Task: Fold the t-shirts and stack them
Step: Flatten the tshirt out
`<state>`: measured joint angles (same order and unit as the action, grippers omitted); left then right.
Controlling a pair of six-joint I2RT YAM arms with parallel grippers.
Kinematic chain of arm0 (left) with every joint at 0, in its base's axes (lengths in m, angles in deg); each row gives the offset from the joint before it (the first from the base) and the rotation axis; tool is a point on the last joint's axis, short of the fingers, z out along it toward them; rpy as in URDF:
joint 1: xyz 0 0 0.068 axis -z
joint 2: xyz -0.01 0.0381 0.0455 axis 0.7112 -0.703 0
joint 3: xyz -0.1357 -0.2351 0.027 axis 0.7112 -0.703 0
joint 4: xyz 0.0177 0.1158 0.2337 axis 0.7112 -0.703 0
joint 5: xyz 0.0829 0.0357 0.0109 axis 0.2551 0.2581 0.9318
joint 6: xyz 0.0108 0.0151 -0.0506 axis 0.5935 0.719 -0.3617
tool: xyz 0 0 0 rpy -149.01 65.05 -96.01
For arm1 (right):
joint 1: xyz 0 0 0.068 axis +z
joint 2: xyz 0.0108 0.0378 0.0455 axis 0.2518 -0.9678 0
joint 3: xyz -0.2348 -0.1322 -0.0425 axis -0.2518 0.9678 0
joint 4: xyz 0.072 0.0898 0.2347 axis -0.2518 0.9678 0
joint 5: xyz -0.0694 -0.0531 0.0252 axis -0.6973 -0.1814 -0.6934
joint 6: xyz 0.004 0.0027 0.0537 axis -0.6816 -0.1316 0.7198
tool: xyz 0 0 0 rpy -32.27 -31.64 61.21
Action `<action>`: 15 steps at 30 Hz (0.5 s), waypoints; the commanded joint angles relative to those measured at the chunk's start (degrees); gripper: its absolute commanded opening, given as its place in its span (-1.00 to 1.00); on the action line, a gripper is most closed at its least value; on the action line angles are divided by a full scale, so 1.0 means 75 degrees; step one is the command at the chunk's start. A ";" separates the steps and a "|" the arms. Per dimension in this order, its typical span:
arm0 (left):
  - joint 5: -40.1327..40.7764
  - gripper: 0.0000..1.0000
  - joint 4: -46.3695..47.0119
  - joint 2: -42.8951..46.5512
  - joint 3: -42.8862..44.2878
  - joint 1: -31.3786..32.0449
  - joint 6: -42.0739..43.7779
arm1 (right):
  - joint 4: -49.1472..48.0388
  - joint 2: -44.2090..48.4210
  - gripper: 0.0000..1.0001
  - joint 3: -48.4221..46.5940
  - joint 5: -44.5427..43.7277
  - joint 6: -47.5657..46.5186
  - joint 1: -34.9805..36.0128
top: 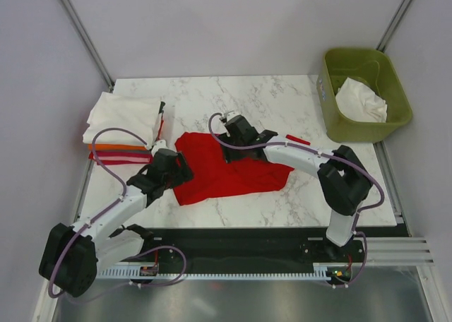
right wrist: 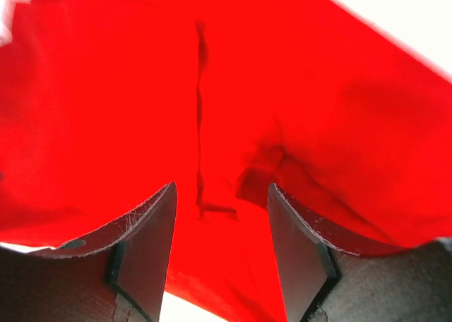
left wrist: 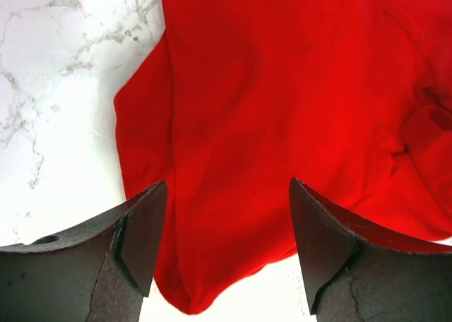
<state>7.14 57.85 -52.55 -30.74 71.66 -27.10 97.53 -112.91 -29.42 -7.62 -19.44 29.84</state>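
At far left I see the stack of folded t-shirts (top: pixel 121 121), white on top. My left gripper (left wrist: pixel 226 188) stands spread over the bright red t-shirt (top: pixel 233 172), which lies mid-table. My right gripper (right wrist: pixel 220 188), jaws also apart, is over its middle.

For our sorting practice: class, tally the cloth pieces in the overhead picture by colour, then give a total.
White: 2, the white shirt at far left and the white cloth in the green bin
Orange: 1, the orange shirt
Dark red: 1, the dark red shirt
Bright red: 1, the bright red shirt
Total: 5
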 commanded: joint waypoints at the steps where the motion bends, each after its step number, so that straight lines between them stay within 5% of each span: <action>1: 0.0145 0.53 0.0551 -0.0262 0.0385 -0.0147 0.0244 | 0.0501 -0.0303 0.23 -0.0195 -0.0389 -0.0378 0.0112; 6: 0.0133 0.50 0.0727 -0.0731 0.0514 -0.0252 0.0443 | 0.0793 -0.0549 -0.02 0.0027 -0.0400 -0.0495 0.0112; 9: 0.0156 0.49 0.0832 -0.0988 0.0620 -0.0287 0.0455 | 0.0829 -0.0317 -0.43 0.0320 -0.0843 -0.0495 0.0112; 10: 0.0156 0.49 0.0856 -0.1059 0.0643 -0.0288 0.0455 | 0.0829 -0.0199 -0.70 0.0460 -0.1020 -0.0414 0.0112; 13: 0.0110 0.48 0.0938 -0.1398 0.0818 -0.0288 0.0455 | 0.0817 0.0433 -1.00 0.0799 -0.1465 -0.0285 0.0100; 15: 0.0109 0.47 0.0962 -0.1655 0.0924 -0.0288 0.0490 | 0.0782 0.1054 -1.00 0.1011 -0.1712 -0.0179 0.0088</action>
<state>7.12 62.33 -62.80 -26.79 69.78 -25.64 103.47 -113.04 -23.30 -14.83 -21.78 30.65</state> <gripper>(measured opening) 0.738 0.009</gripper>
